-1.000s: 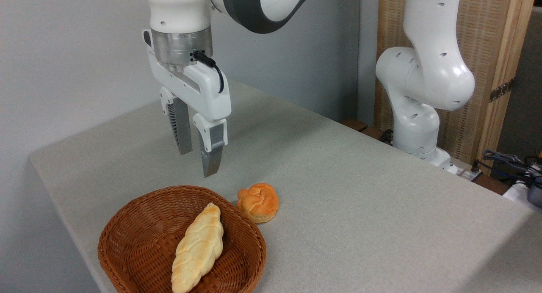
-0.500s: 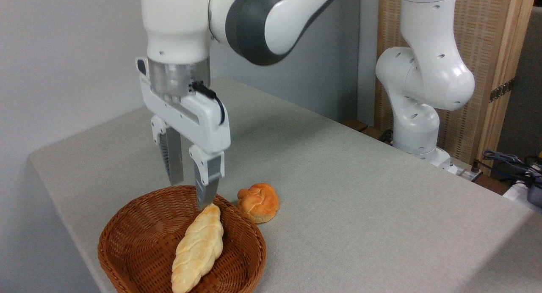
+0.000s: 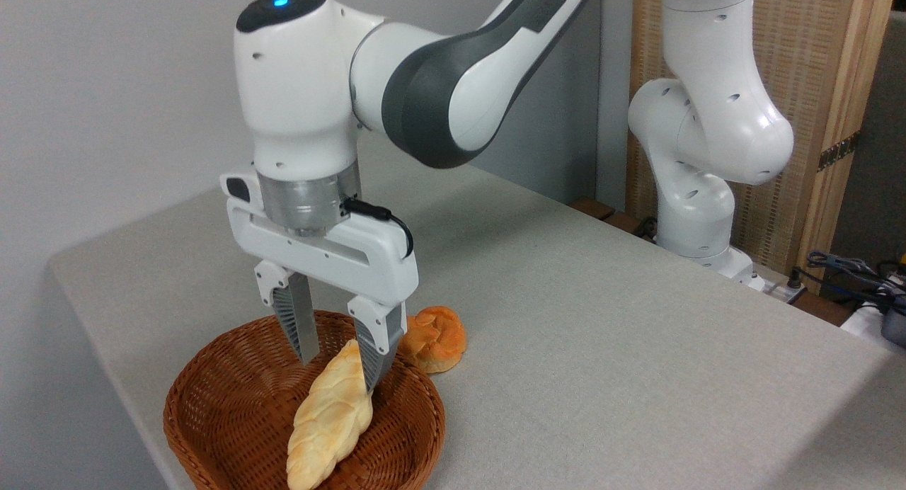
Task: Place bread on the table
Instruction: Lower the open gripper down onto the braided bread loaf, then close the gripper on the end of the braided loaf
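the bread (image 3: 329,423) lies in the wicker basket (image 3: 233,419) on the tabletop (image 3: 601,334). the end effector (image 3: 338,373) is spread open, its fingers straddling the loaf's upper end. a small bun (image 3: 435,338) sits just beside the basket.

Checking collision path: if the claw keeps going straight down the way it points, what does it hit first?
Most likely the bread: the open claw straddles its upper end inside the basket. The fingers would probably reach the basket floor next, though depth is unclear.
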`<state>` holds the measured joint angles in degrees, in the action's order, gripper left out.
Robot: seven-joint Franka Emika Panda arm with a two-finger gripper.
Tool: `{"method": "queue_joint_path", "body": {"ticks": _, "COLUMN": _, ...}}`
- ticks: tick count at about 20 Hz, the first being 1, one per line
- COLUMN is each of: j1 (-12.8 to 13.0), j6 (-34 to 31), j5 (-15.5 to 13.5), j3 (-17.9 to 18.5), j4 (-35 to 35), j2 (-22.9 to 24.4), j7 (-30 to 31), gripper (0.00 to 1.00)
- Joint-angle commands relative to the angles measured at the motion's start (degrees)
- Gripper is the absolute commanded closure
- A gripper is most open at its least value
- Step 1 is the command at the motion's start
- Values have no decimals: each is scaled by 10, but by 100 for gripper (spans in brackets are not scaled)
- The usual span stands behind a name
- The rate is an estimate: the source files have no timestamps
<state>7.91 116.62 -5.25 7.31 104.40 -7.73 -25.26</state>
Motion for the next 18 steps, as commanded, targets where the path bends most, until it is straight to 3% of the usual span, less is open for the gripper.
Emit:
{"method": "queue_joint_path", "body": {"ticks": 1, "j1": 7, "j6": 34, "j5": 2, "j3": 6, "j4": 0, "j2": -18, "j7": 49, "gripper": 0}}
{"method": "queue_joint_path", "body": {"ticks": 16, "j1": 15, "j6": 77, "j5": 9, "j3": -5, "j4": -1, "j2": -54, "j7": 55, "gripper": 1}}
{"method": "queue_joint_path", "body": {"ticks": 17, "j1": 15, "j6": 77, "j5": 9, "j3": -5, "j4": -1, "j2": -54, "j7": 51, "gripper": 12}}
{"method": "queue_joint_path", "body": {"ticks": 18, "j1": 15, "j6": 77, "j5": 9, "j3": -5, "j4": -1, "j2": -54, "j7": 50, "gripper": 37}}
